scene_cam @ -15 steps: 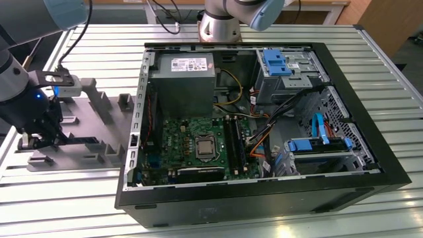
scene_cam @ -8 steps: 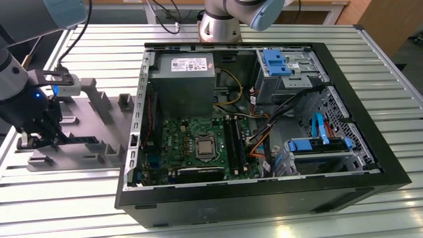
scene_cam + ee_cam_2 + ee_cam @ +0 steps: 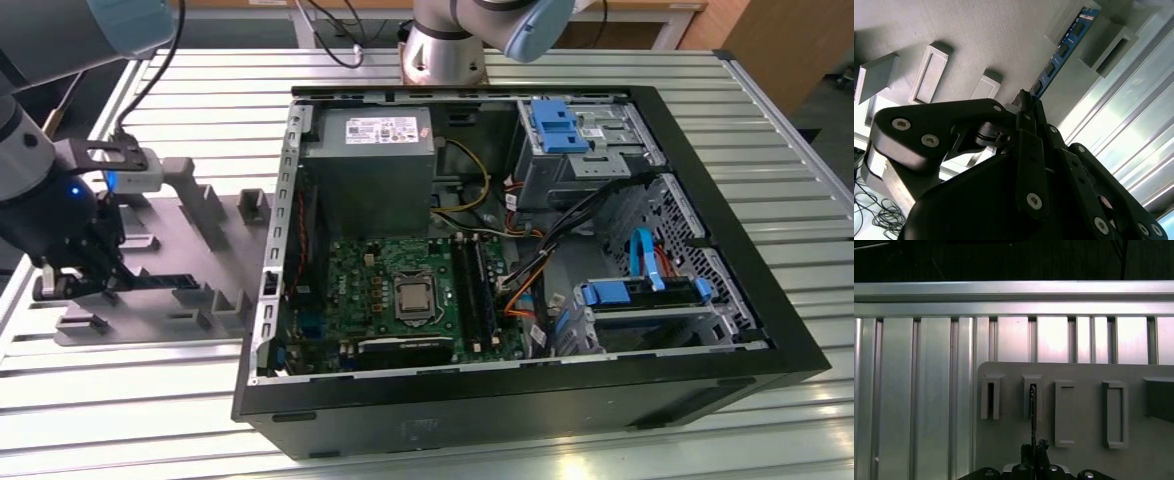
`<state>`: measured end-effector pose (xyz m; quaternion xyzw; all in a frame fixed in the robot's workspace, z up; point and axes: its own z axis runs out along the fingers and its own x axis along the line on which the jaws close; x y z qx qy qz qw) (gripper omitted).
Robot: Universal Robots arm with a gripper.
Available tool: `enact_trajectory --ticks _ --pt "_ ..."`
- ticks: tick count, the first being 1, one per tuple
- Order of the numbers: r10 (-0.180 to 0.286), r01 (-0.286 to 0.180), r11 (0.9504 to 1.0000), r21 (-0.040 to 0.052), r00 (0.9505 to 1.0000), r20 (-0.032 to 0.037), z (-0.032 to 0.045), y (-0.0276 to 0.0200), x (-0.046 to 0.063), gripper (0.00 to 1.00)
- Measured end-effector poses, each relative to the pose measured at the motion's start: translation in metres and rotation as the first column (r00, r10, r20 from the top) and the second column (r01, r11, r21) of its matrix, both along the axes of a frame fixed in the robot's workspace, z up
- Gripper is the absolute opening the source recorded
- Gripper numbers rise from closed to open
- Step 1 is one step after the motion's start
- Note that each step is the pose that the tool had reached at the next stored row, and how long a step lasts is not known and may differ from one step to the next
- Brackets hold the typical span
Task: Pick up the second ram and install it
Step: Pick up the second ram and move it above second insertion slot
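Note:
The second ram [image 3: 1061, 50] is a narrow blue board with black chips, and it reaches from my fingertips toward a raised slot holder [image 3: 1114, 47] on the grey fixture plate [image 3: 979, 40]. In the first wrist view the ram [image 3: 1032, 410] shows edge-on, with its far end at one holder slot [image 3: 1032, 390]. My gripper [image 3: 1026, 102] is shut on the ram's near end. In the exterior view the gripper [image 3: 70, 278] is low over the fixture plate [image 3: 160, 300], at the exterior view's left, well away from the open computer case [image 3: 534, 400].
Inside the case lie the green motherboard [image 3: 380, 275] with black memory slots [image 3: 470, 280], a grey power supply [image 3: 367, 160], blue drive brackets [image 3: 554, 125] and loose cables. Several upright holders [image 3: 1114, 415] stand on the fixture plate. The table is ribbed aluminium [image 3: 919, 390].

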<state>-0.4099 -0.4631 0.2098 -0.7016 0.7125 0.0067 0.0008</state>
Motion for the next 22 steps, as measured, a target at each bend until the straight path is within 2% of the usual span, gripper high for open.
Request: enact_trajectory --ticks 22 --pt "0.0 0.0 1.0 -0.0001 1.0 -0.0003 0.0065 0.0 0.0 0.14"
